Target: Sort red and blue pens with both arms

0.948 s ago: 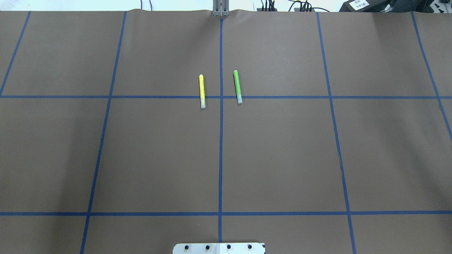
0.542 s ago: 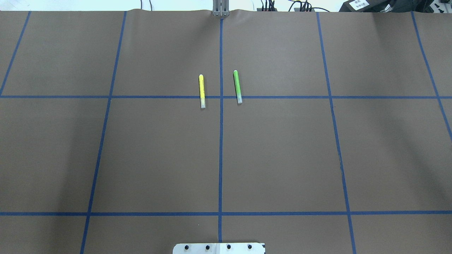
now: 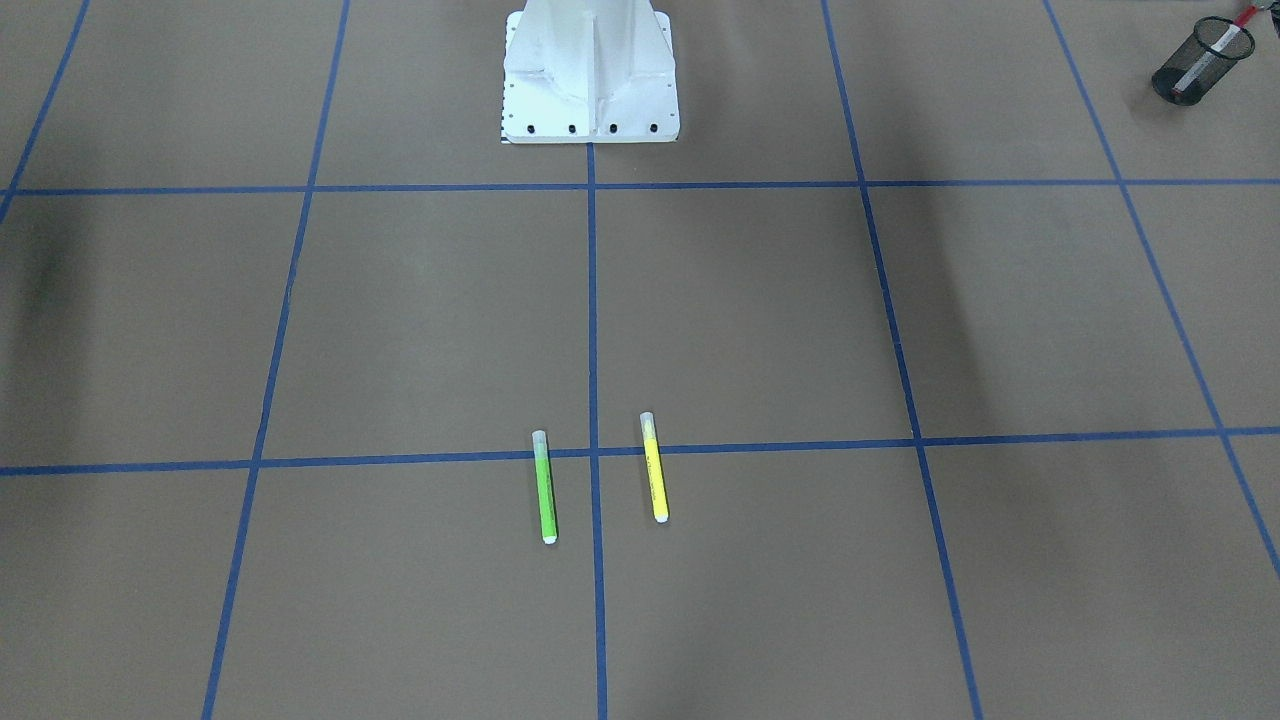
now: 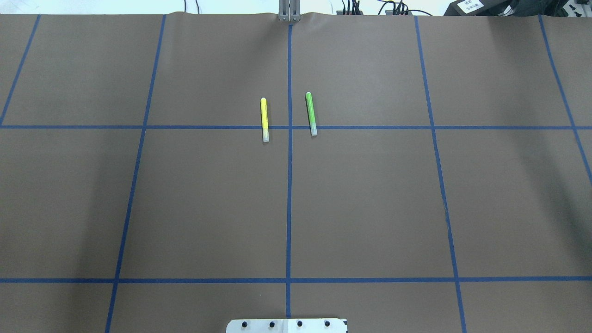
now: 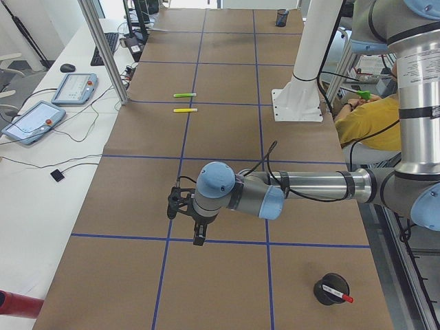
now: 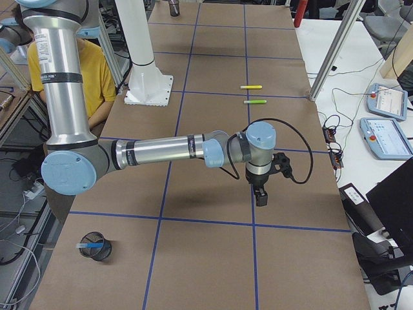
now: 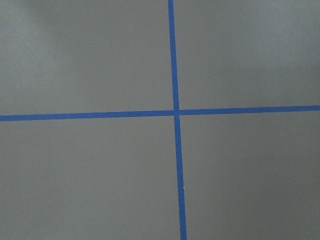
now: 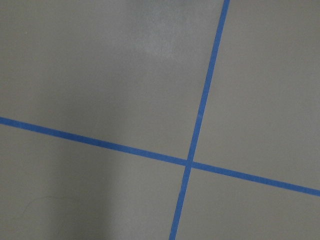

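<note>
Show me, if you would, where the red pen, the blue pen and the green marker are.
red pen (image 5: pixel 335 294), exterior left view, on its white barrel.
blue pen (image 6: pixel 87 245), exterior right view, on its pale blue barrel.
green marker (image 4: pixel 311 113), overhead exterior view, on the middle of its green barrel.

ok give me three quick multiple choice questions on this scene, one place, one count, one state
1. Where is the white-barrelled red-capped pen? A) in the black mesh cup B) lying loose C) standing alone
2. How many markers lie loose on the brown table cover? A) one B) two C) four
3. How do the slim yellow marker and slim green marker lie? A) flat, apart, either side of a blue tape line B) crossed C) stacked

1 A: its red end sticks out of the cup. 2 B: only yellow and green lie there. 3 A: tape runs between them.
</note>
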